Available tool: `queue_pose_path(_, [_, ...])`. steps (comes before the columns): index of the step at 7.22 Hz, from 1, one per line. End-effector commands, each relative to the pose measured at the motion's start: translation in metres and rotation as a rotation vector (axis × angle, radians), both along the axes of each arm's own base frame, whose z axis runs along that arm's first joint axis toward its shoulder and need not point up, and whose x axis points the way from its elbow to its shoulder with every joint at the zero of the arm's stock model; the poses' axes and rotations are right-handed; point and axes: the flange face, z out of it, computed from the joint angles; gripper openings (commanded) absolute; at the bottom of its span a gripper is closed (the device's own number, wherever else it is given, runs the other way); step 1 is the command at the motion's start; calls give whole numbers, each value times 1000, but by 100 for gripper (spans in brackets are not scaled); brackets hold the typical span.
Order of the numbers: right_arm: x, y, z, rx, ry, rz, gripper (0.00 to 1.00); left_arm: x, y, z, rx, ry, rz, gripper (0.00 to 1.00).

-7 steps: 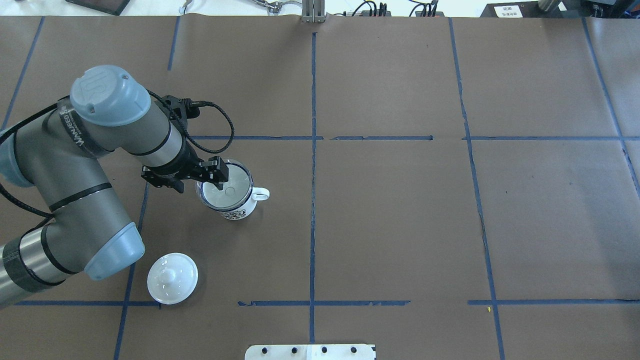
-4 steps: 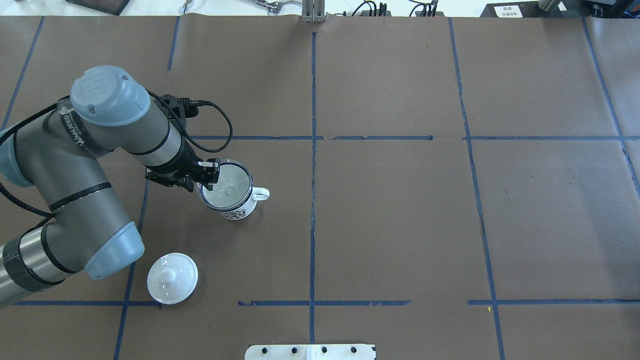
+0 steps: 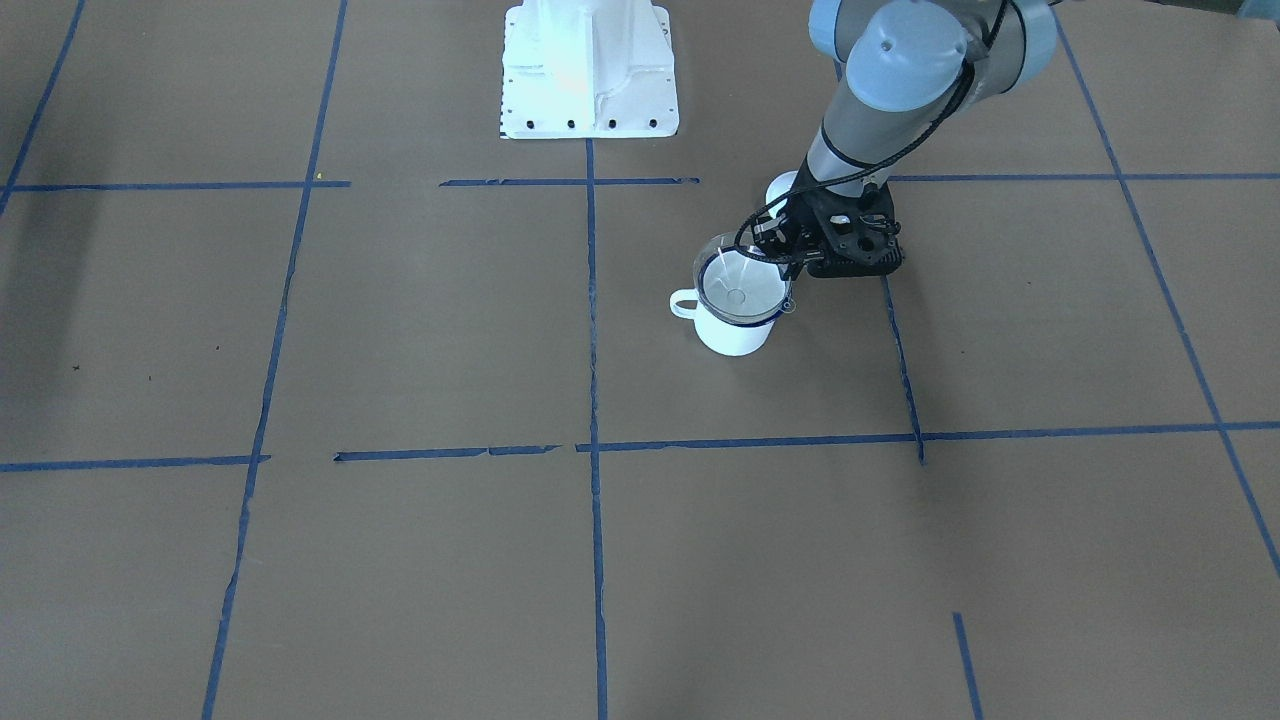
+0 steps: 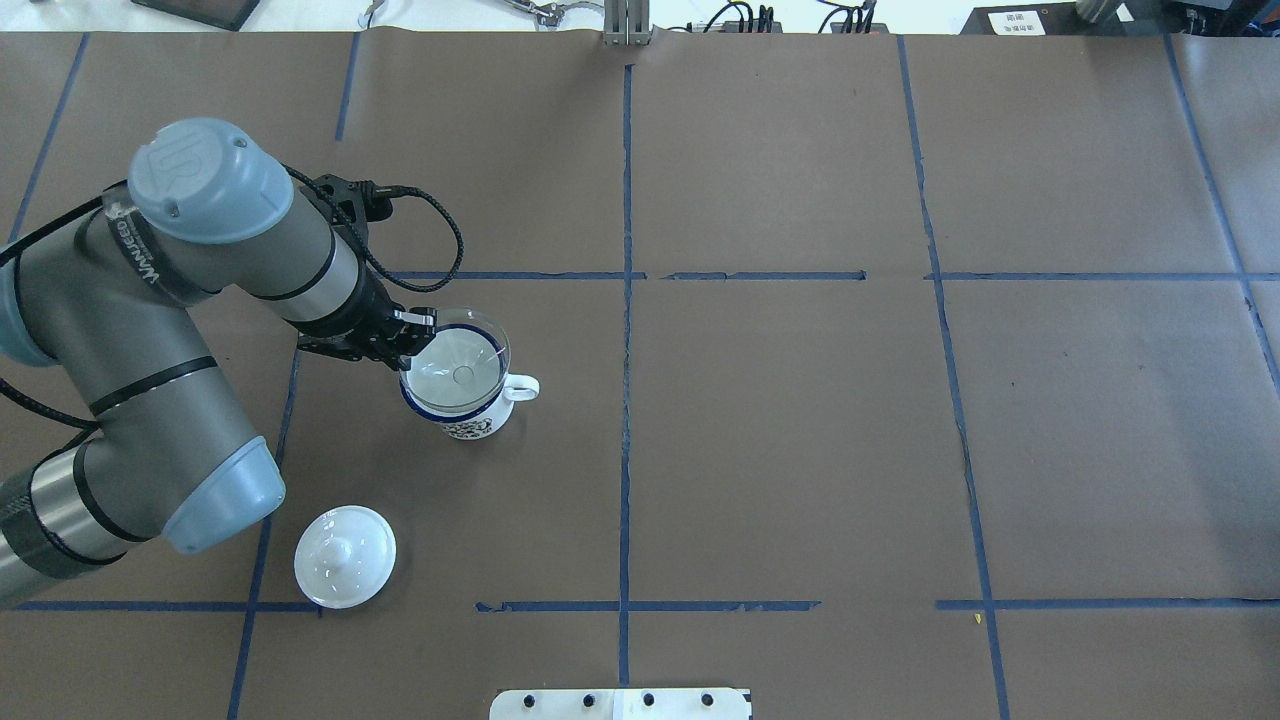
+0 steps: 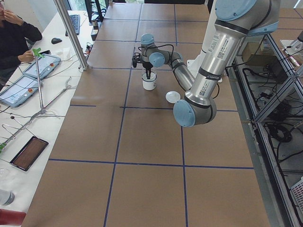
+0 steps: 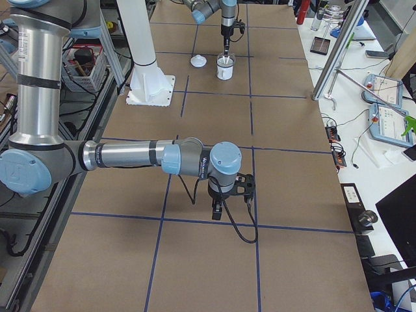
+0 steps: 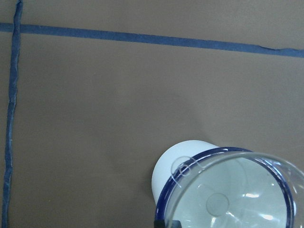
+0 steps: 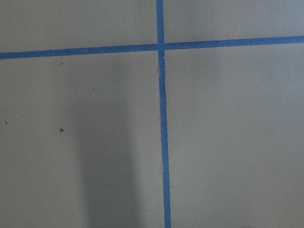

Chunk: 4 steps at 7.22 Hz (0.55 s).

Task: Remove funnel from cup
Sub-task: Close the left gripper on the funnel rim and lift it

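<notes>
The clear funnel [image 4: 462, 360] hangs tilted just above the cup [image 4: 462, 422], a white mug with a dark blue rim and its handle to the right. My left gripper [image 4: 418, 330] is shut on the funnel's left rim. In the front-facing view the funnel [image 3: 738, 278] sits raised over the cup [image 3: 735, 337], with the left gripper [image 3: 790, 258] beside it. The left wrist view shows the funnel [image 7: 247, 199] over the cup [image 7: 183, 164]. My right gripper [image 6: 218, 211] shows only in the exterior right view, low over the table; I cannot tell whether it is open or shut.
A white knobbed lid [image 4: 345, 556] lies on the table in front of the cup, near my left arm's elbow. The robot's white base [image 3: 588, 70] stands at the table's near edge. Blue tape lines cross the brown paper cover.
My left gripper closed on the funnel's rim, then rose and drew back a little. The funnel has lifted and tilted up from the cup. The cup and lid have not moved.
</notes>
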Motion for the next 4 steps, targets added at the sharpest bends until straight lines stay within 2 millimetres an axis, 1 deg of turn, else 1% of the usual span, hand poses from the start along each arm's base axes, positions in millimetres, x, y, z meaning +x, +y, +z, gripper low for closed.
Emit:
queue_pose_path(1, [0, 0, -1, 1, 0, 0, 100, -26, -8, -12, 3, 24, -30, 0])
queue_pose_path(2, [0, 0, -1, 1, 0, 0, 100, -56, -15, -22, -24, 66, -34, 0])
queue_pose_path(3, [0, 0, -1, 1, 0, 1, 100, -91, -22, -36, -68, 110, -37, 0])
queue_pose_path(4, [0, 0, -1, 3, 0, 1, 100, -100, -25, -42, -67, 125, -43, 0])
